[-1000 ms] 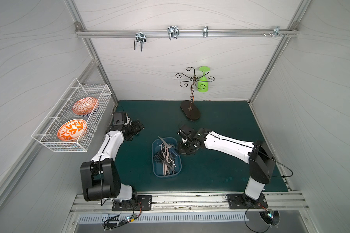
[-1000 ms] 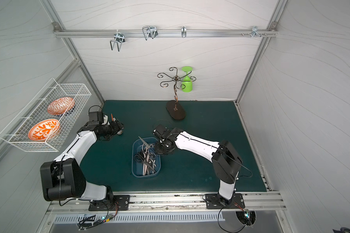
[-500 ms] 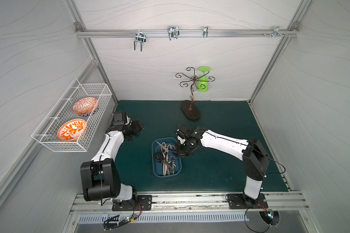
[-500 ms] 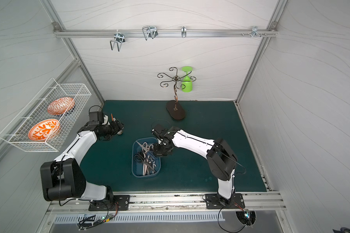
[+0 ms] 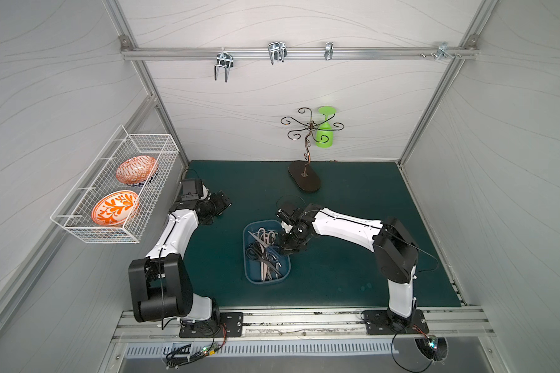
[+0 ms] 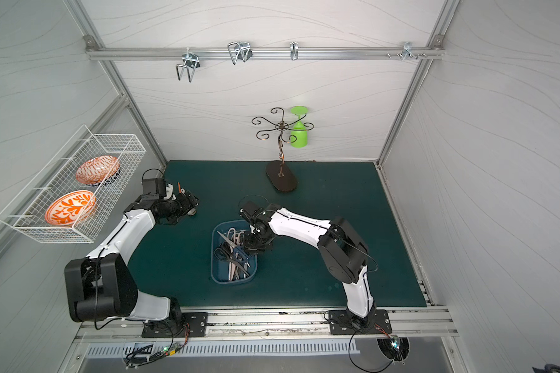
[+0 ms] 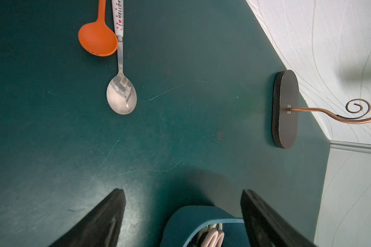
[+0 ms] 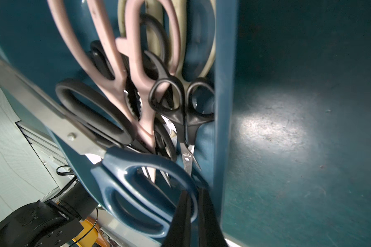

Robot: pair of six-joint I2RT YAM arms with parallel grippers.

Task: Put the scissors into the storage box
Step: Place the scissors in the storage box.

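Observation:
The storage box (image 5: 265, 282) (image 6: 233, 282) is a dark blue tray mid-table, and several scissors lie in it. Pink-handled shears (image 8: 124, 64), cream-handled shears (image 8: 206, 49) and black-handled pairs (image 8: 180, 102) are piled inside. My right gripper (image 8: 193, 203) (image 5: 286, 248) (image 6: 253, 249) is shut on the handle loop of the blue-handled scissors (image 8: 141, 188) (image 6: 240, 255), just inside the box's right wall (image 8: 223, 107). Their steel blade (image 6: 223, 237) slants across the pile. My left gripper (image 7: 182, 192) (image 5: 223, 202) rests open and empty, back left of the box (image 7: 193, 216).
An orange spoon (image 7: 98, 38) and a steel spoon (image 7: 121, 96) lie near the left gripper. A curled metal stand (image 5: 304, 177) holding a green glass (image 5: 324, 132) stands at the back. A white wire basket (image 5: 117, 190) with two orange bowls hangs on the left wall.
My right gripper has moved from beside the box's far right corner to over its right rim, bringing the blue-handled scissors onto the pile. The left arm has not moved.

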